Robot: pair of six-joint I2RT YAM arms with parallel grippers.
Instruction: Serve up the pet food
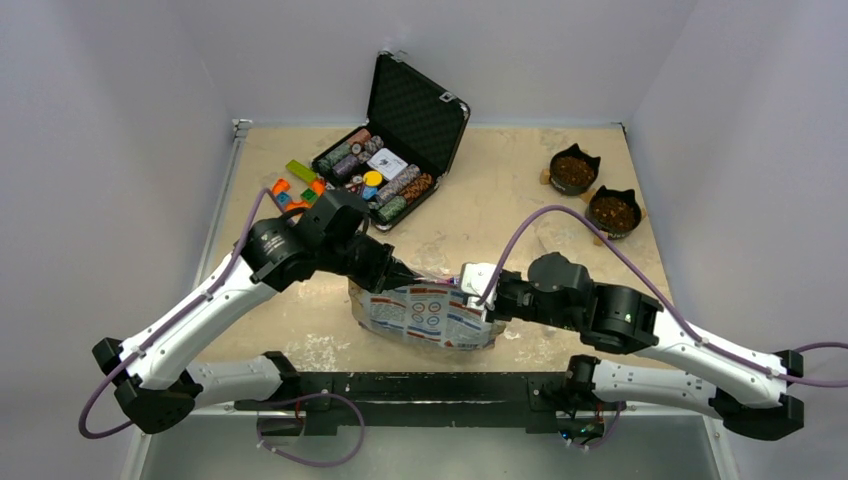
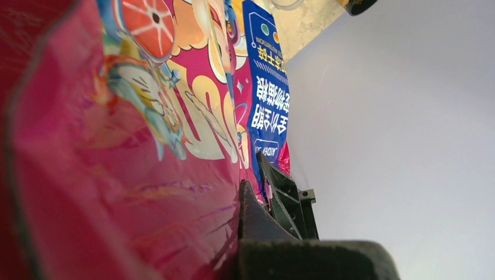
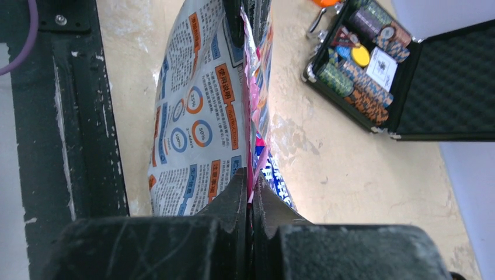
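The glossy pet food bag point(image 1: 425, 315), printed white and blue with a pink edge, lies near the table's front edge between both arms. My left gripper point(image 1: 413, 277) is shut on the bag's top edge from the left. In the left wrist view the pink bag point(image 2: 117, 175) fills the left side and the gripper point(image 2: 252, 169) pinches its edge. My right gripper point(image 1: 478, 287) is shut on the same edge from the right. In the right wrist view this gripper point(image 3: 251, 175) clamps the bag's point(image 3: 192, 116) pink seam. Brown pet food point(image 1: 574, 172) shows in the black bowls; the bag's contents are hidden.
Two black cat-eared bowls point(image 1: 573, 158) point(image 1: 613, 222) stand at the back right. An open black case of poker chips point(image 1: 395, 170) point(image 3: 373, 64) sits at the back left of centre, with coloured blocks point(image 1: 297, 188) beside it. A black rail point(image 1: 420, 385) runs along the near edge.
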